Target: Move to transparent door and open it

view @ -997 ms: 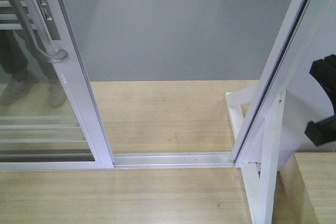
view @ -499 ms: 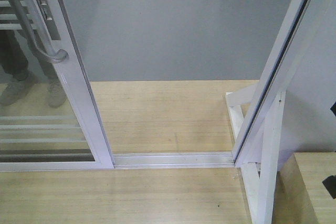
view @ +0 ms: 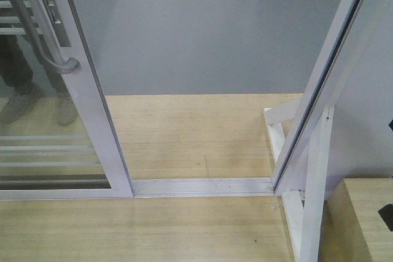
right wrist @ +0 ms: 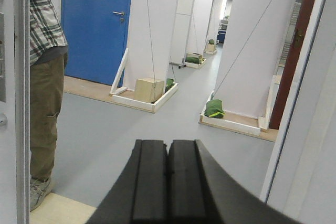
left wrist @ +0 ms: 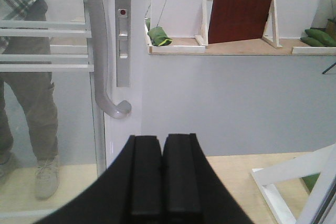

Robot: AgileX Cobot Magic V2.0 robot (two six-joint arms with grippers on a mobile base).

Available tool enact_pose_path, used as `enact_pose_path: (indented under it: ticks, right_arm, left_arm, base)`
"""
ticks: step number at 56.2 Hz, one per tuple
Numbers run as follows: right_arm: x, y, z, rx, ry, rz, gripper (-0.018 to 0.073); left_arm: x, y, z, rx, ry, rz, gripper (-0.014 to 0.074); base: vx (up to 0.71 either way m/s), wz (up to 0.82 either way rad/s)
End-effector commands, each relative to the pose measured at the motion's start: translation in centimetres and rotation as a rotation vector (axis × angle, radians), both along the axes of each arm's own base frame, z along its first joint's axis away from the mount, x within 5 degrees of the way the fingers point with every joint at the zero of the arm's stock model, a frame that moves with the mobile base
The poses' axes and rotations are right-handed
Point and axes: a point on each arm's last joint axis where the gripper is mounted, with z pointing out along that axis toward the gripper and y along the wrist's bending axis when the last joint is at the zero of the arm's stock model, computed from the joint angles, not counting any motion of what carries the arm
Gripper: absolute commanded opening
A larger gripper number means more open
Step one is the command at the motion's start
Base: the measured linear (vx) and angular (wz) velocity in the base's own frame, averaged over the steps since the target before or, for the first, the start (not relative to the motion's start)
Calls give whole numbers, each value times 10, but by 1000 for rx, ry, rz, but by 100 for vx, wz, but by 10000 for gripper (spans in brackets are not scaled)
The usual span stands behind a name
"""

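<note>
My left gripper was pressed together, empty, well short of the hooked handle of the transparent door, already slid left. My right gripper was likewise closed. I judged hooking the handle's curve would widen the gap best.

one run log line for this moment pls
door: transparent door slid left, gap open | handle: untouched | left pincer: shut, empty | right pincer: shut, empty

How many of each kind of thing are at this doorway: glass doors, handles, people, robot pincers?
Transparent door: 1
Handle: 1
Person: 1
Pincers, both shut: 2 (left pincer, right pincer)
Total: 5
</note>
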Motion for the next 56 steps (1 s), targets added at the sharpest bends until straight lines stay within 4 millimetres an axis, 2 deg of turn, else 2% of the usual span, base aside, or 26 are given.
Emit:
enact_pose_path:
  ticks: [1, 14, 37, 45, 56]
  right_arm:
    - [0, -2, 17, 26, -104, -23, -4]
    - [0, -2, 17, 26, -104, -23, -4]
    - [0, -2, 17, 26, -104, -23, -4]
    - [0, -2, 17, 26, -104, -23, -4]
    - [0, -2, 17, 26, -104, -23, -4]
  left_arm:
    - [1, -1, 16, -21, -92, -8, 0]
    - [1, -1, 16, 14, -99, -12, 0]
    - [4, -2, 3, 36, -165, -25, 0]
    - [-5, -1, -18, 40, -212, -22, 0]
    - [-19, 1, -69, 34, -255, -19, 0]
  base:
    - [0, 0]
    - [0, 0]
    - [0, 0]
    - [0, 0]
    - [0, 0]
